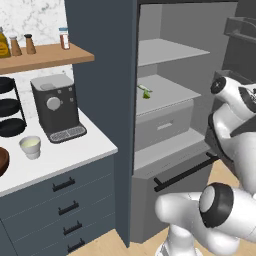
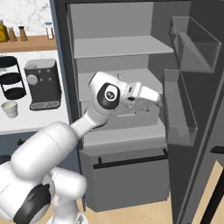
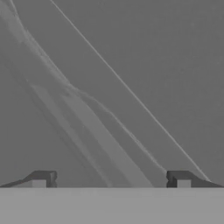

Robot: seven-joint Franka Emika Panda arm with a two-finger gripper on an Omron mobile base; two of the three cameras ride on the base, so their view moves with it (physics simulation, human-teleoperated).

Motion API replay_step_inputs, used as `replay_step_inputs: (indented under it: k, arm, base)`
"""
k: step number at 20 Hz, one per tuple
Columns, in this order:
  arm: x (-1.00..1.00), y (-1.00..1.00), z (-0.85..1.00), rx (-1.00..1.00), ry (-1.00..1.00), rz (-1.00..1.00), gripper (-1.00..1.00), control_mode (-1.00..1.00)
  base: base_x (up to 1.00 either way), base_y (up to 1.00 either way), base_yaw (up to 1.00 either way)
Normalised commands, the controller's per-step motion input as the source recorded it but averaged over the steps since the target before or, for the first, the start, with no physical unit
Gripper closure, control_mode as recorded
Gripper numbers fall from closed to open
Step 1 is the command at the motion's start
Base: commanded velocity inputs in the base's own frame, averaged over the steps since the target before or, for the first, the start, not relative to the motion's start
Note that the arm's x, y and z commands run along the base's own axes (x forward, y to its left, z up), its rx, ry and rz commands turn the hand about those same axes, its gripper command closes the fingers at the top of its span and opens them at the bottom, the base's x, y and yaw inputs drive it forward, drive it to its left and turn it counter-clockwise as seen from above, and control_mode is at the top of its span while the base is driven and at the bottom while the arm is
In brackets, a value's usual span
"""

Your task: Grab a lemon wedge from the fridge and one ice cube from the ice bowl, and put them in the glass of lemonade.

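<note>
The lemon wedge [image 1: 145,92] lies on the fridge's [image 1: 100,60] middle shelf [image 1: 170,92], long axis slanting back-left to front-right. The tool [image 3: 111,179] gapes wide, empty.

Glossy white rounded arm [image 2: 48,144] segments, dark joint caps, 2 dark fingertips [image 3: 43,178].

A dark coffee machine [image 1: 56,107] stands on the white counter [image 1: 75,150]. Bottles [image 1: 64,38] line the wooden shelf [image 1: 45,56] above. A black tiered rack [image 1: 10,106] stands beside the machine.

Dark grey fridge [image 1: 100,75]; yellow-green lemon wedge [image 1: 146,92]; cream cup [image 1: 30,147].
</note>
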Motion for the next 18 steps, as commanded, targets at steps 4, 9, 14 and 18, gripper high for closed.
replay_step_inputs:
  k: [4, 9, 14, 18]
  arm:
    - [0.57, -1.00, -0.20, 0.03, 0.08, -0.01, -1.00, -1.00]
    - [0.59, -1.00, -0.01, 0.00, 0.09, -0.01, -1.00, -1.00]
    - [0.22, -0.75, 0.08, 0.02, 0.04, 0.00, -1.00, -1.00]
    - [-0.93, 0.31, 0.55, 0.02, -0.09, 0.10, -1.00, -1.00]
  base:
    - [0.00, 0.00, 0.00]
    - [0.00, 0.00, 0.00]
    - [0.00, 0.00, 0.00]
    - [0.00, 0.00, 0.00]
